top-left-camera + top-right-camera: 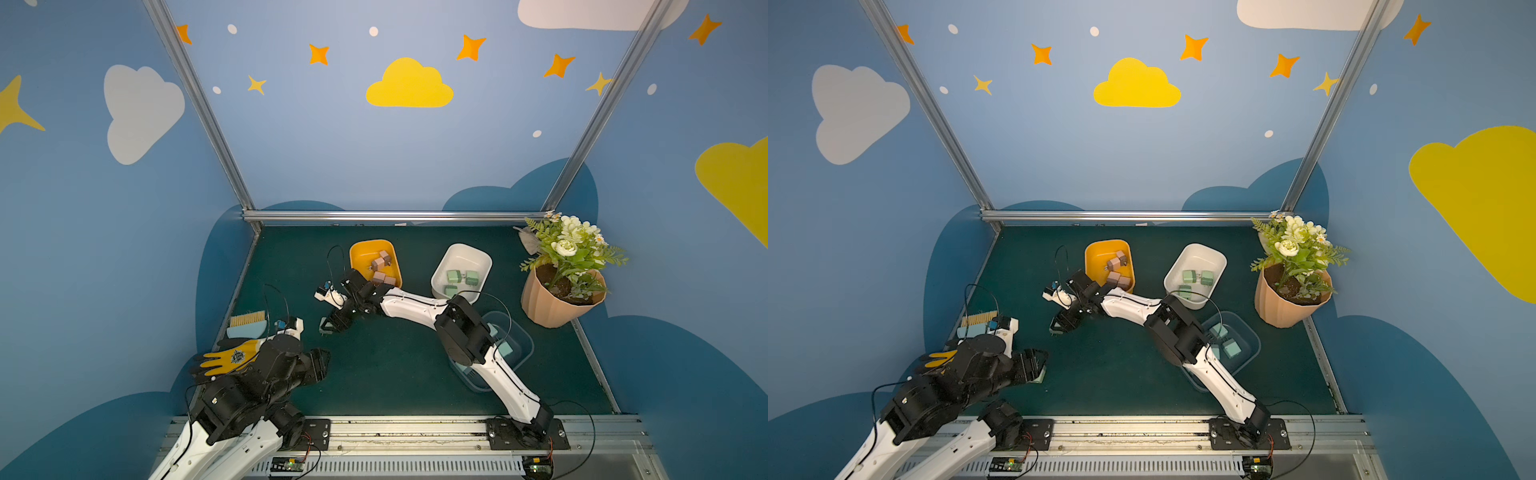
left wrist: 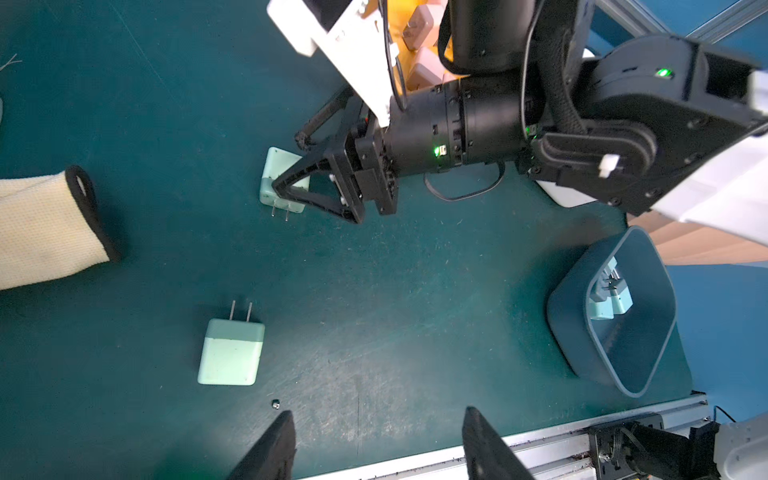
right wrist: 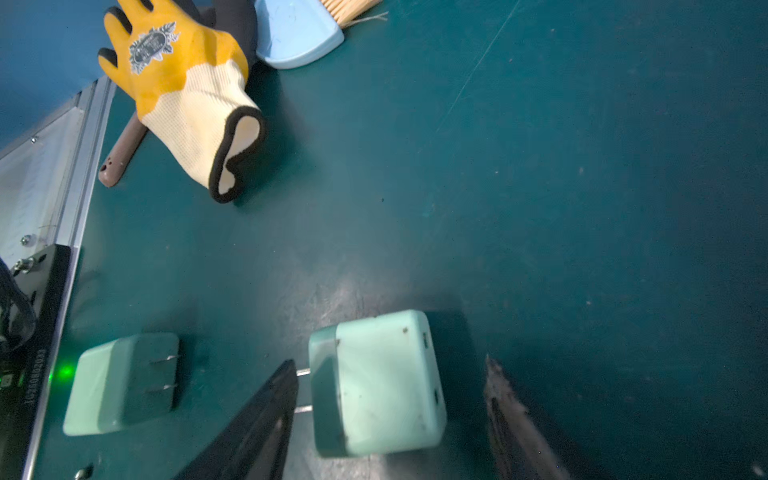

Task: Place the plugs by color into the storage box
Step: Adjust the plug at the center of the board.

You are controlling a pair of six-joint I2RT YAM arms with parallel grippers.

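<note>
A light teal plug (image 3: 386,382) is lying on the table (image 3: 540,166) between the right gripper's (image 3: 390,361) apart jaws. Next they are probably needing to squeeze it and carry it to the blue box (image 2: 569,324). The left gripper (image 2: 378,413) is hanging open.

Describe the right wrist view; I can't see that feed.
A light teal plug lies on the green mat between the right gripper's open jaws, not yet gripped. A second teal plug lies beside it; a yellow glove and blue brush lie beyond.
</note>
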